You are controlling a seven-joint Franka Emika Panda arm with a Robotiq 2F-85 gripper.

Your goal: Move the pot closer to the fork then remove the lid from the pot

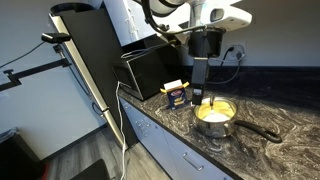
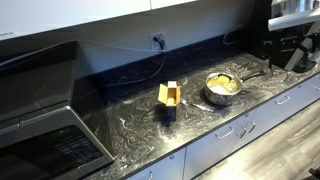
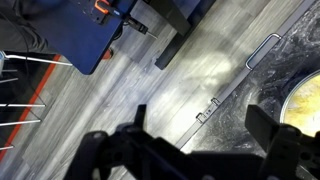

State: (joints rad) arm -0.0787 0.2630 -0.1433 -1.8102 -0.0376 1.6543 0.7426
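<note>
Pot: the pot point(image 2: 222, 87) stands on the dark stone worktop point(image 2: 120, 125), close to its front edge, with its yellow inside showing and its long handle point(image 1: 258, 130) lying out sideways.
Lid: clear glass; I cannot tell whether it sits on the pot.
Fork: on the worktop between the box and the pot.
Box: a small blue-and-yellow box point(image 2: 169, 97) is near the pot but apart from it.
Jaws: spread wide, empty, raised above the worktop's front edge.
Progress: nothing is gripped; likely both the move and the lid removal remain.
</note>
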